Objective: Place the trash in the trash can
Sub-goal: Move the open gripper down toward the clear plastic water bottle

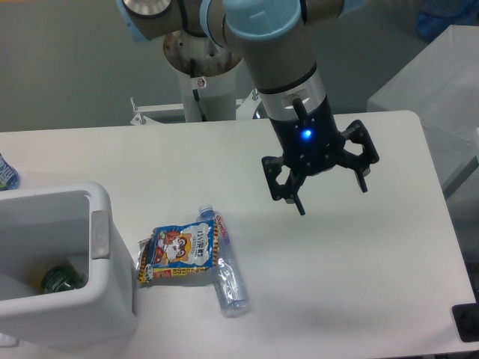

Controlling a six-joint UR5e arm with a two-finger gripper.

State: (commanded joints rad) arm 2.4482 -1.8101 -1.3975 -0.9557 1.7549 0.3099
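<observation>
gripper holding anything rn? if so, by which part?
Nothing held. The gripper is open and empty above the table; the snack bag and bottle lie on the table beside the trash can.

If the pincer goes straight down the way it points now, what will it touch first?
Probably only the bare white table. The open pincer points down, to the right of the bottle and snack bag, though depth is hard to judge from one view.

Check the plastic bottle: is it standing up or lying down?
Lying down. The bottle rests on its side on the table, its length flat along the surface, partly under the snack bag, outside the bin.
</observation>
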